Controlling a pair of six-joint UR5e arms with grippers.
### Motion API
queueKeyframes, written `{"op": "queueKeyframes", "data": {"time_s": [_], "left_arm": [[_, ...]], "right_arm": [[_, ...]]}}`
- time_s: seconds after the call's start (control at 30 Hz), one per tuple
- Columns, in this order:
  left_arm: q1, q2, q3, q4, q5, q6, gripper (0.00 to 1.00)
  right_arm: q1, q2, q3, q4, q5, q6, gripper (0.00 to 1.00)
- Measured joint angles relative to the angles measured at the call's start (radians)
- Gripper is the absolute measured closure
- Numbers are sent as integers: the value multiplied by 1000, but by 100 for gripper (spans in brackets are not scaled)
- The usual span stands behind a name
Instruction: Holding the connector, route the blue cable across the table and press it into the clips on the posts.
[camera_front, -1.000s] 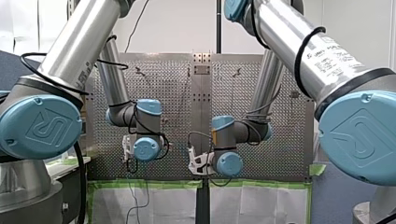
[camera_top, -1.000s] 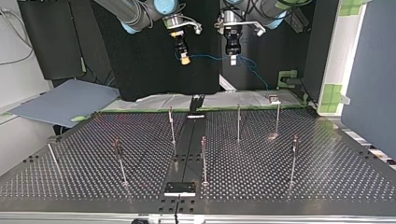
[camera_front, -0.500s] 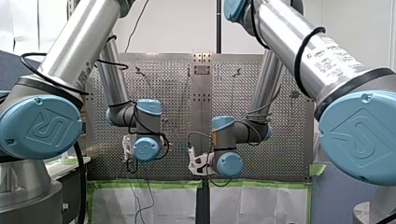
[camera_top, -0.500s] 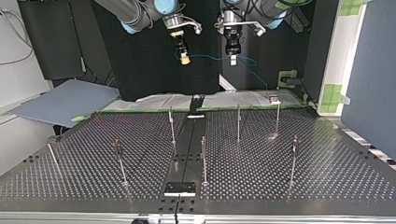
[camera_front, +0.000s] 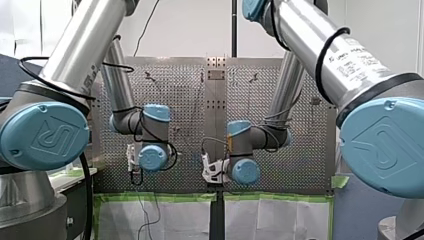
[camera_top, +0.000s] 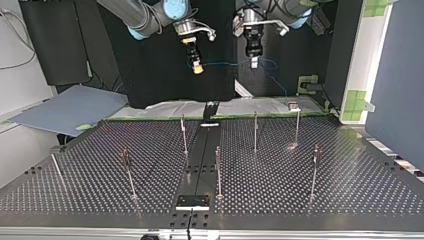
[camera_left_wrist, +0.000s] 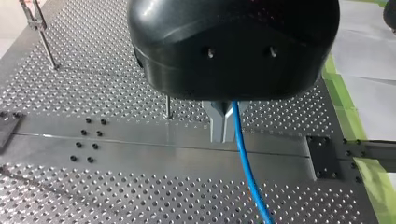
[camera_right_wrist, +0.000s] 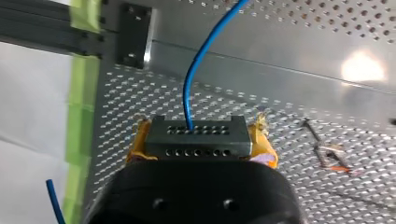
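Front: arms (camera_front: 152, 157) are held side by side.
Top: blue cable (camera_top: 226, 63) is strung between my left gripper (camera_top: 254, 63) and my right gripper (camera_top: 198, 69).
Left wrist: cable is pinched by closed fingers (camera_left_wrist: 217, 128).
Right wrist: connector (camera_right_wrist: 196, 136) is clamped by yellow pads (camera_right_wrist: 138, 145), cable leaving at 12 o'clock.

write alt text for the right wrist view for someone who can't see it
My right tool grips a grey connector between its yellow pads. The blue cable leaves the connector's row of holes and curves away over the perforated table, which is edged with green tape.
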Motion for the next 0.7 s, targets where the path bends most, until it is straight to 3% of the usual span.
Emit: {"op": "queueKeyframes", "data": {"time_s": [0.17,0.37,0.7], "left_arm": [[10,45,11,-44,-6,-1,100],[27,95,49,-95,-48,5,100],[51,177,94,-177,-130,28,100]], "right_arm": [[-4,-44,-43,43,-24,33,100],[-9,-97,-97,97,-73,76,100],[-17,-183,-183,183,-112,87,100]]}}
